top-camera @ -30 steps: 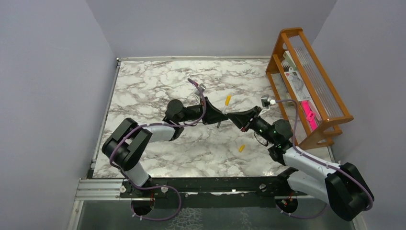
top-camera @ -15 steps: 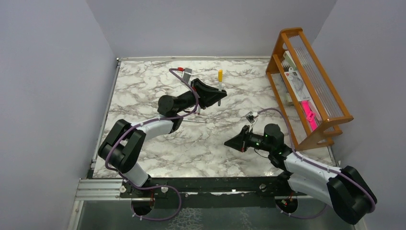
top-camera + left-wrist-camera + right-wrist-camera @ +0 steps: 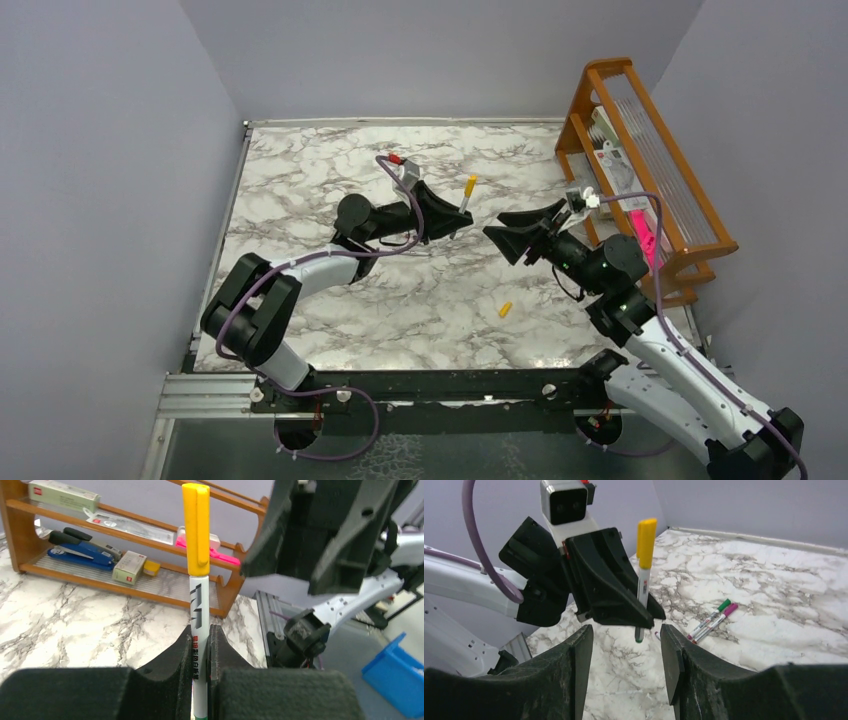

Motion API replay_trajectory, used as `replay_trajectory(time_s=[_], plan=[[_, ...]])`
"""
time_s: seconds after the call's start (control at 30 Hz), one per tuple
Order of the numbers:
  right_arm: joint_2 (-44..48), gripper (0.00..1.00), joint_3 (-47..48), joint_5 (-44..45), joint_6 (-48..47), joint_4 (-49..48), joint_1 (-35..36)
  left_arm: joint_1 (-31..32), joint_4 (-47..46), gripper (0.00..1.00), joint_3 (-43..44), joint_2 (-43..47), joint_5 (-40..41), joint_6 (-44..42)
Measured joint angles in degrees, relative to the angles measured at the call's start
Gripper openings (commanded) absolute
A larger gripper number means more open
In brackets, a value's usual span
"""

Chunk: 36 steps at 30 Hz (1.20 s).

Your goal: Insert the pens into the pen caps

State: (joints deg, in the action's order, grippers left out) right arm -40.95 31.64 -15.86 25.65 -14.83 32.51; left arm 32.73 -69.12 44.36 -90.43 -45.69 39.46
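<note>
My left gripper [image 3: 201,640] is shut on a white pen [image 3: 198,605] that stands upright and wears a yellow cap [image 3: 196,527]. From above, this capped pen [image 3: 467,190] sticks out of the left gripper [image 3: 452,215] over the middle of the table. Facing it from the right, my right gripper [image 3: 512,236] is open and holds nothing. In the right wrist view the pen [image 3: 643,587] hangs just beyond the right gripper [image 3: 626,647]. A loose yellow-orange cap [image 3: 505,309] lies on the marble. Two pens lie side by side, one with a green cap [image 3: 724,604], one with a magenta cap [image 3: 730,609].
A wooden rack [image 3: 640,170] stands along the table's right edge, holding a blue stapler [image 3: 82,552] and small boxes. Grey walls close off the left, back and right. A blue bin [image 3: 395,675] sits off the table beyond the right arm.
The right gripper rose from low over the front of the table and opened, now facing the left gripper. The left arm brought the capped pen back from the rear toward the middle.
</note>
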Motion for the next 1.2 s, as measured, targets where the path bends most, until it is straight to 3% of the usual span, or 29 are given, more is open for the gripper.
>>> replay_trajectory(time_s=[0.37,0.93,1.03,1.2], plan=[[-10.23,0.46,4.26,-4.42,0.96,-4.33,0.00,0.39,1.14,0.00,-2.25,4.46,-5.38,-8.57],[-14.14,0.40,7.63,-9.11,3.67,-11.80,0.00,1.22,1.18,0.00,-2.36,4.28,-8.94,-9.66],[-14.82,0.32,7.69,-9.20,3.87,-12.28,0.00,1.46,1.18,0.00,-2.36,4.09,-9.53,-9.66],[-14.99,0.03,7.98,-9.46,3.89,-12.61,0.00,1.53,1.33,0.00,-2.36,4.04,-10.23,-9.60]])
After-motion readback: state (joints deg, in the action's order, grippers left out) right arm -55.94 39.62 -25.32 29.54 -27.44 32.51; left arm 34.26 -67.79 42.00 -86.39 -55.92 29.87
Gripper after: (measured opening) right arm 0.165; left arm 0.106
